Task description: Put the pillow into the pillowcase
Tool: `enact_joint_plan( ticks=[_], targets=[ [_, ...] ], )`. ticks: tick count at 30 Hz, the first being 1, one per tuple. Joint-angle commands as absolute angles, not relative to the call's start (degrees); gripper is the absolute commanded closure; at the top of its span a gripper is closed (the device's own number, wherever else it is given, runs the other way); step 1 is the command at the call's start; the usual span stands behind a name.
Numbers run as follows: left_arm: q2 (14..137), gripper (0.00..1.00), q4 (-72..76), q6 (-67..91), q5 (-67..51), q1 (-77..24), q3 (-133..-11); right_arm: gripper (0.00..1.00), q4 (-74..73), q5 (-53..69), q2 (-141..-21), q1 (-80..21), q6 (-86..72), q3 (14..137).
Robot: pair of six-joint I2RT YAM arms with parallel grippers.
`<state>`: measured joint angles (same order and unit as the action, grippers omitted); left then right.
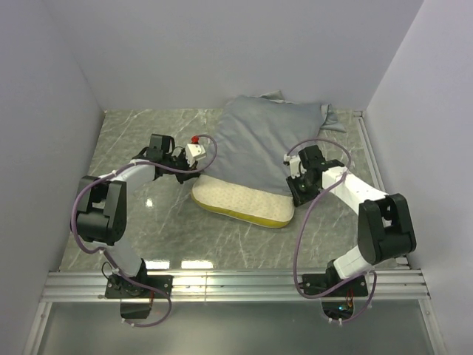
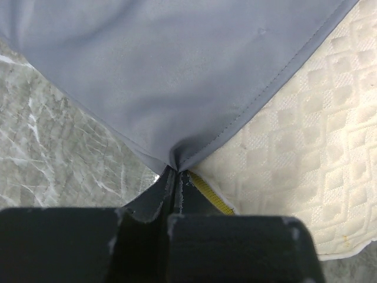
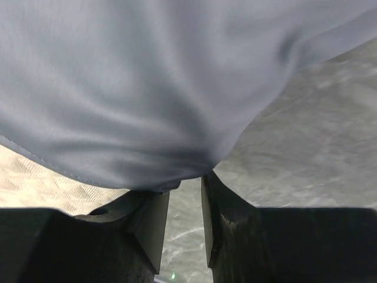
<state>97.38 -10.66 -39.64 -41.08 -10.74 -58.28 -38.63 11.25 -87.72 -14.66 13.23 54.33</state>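
The blue-grey pillowcase (image 1: 259, 144) lies over most of the cream dotted pillow (image 1: 240, 201), whose near end with its yellow-green band sticks out of the opening. My left gripper (image 1: 195, 172) is shut on the left corner of the pillowcase opening (image 2: 175, 167), beside the pillow (image 2: 312, 177) and its yellow-green band (image 2: 212, 196). My right gripper (image 1: 294, 183) is at the right corner of the opening. In the right wrist view its jaws (image 3: 184, 181) stand a little apart, with the pillowcase hem (image 3: 153, 118) draped over the tips and bare table in the gap. The pillow (image 3: 35, 184) shows at lower left.
The grey marble table (image 1: 148, 133) is walled at the back and on both sides. A metal rail (image 1: 229, 285) runs along the near edge by the arm bases. The far right corner of the pillowcase bunches near the back wall (image 1: 332, 118).
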Motion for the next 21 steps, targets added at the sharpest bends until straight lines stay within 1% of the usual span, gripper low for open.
enact_joint_plan(
  ticks=[1, 4, 5, 6, 7, 12, 15, 16, 17, 19, 21],
  targets=[
    [96.4, 1.0, -11.0, -38.7, -42.2, -10.8, -59.8, 0.69, -29.5, 5.6, -83.9, -14.9, 10.0, 54.3],
    [96.8, 0.99, -11.2, -37.9, -42.1, -10.8, -60.1, 0.73, -26.6, 5.7, -81.8, -14.9, 9.3, 53.4],
    [96.9, 1.0, -11.7, -37.9, -42.1, -10.8, -60.8, 0.83, -26.5, 7.0, -81.4, -14.8, 9.4, 53.3],
    [97.1, 0.99, -11.6, -37.5, -41.8, -10.8, -60.9, 0.89, -26.3, 7.5, -81.2, -14.8, 9.4, 53.2],
    [97.3, 0.99, -11.7, -37.3, -41.9, -10.5, -61.2, 1.0, -26.4, 7.7, -81.1, -14.8, 9.3, 53.3],
    [98.7, 1.0, -14.3, -34.8, -43.5, -9.3, -63.6, 1.0, -26.8, 9.0, -79.4, -14.0, 10.4, 52.1],
    [98.7, 0.99, -14.4, -34.8, -43.5, -9.0, -63.3, 1.0, -27.1, 7.7, -78.2, -13.4, 10.1, 51.9],
    [98.7, 0.99, -14.5, -34.9, -43.5, -8.9, -63.2, 0.88, -27.4, 6.6, -78.2, -13.3, 9.8, 52.0],
    [98.8, 0.99, -14.5, -34.8, -43.7, -8.9, -63.0, 0.78, -27.4, 6.0, -78.8, -13.4, 9.1, 52.1],
    [98.9, 1.0, -14.4, -34.5, -43.7, -8.9, -63.0, 0.64, -27.2, 4.8, -79.7, -13.4, 8.3, 52.5],
    [99.0, 1.0, -13.9, -33.9, -43.9, -8.9, -62.8, 0.64, -27.2, 5.3, -81.6, -13.4, 7.5, 53.3]
  ],
)
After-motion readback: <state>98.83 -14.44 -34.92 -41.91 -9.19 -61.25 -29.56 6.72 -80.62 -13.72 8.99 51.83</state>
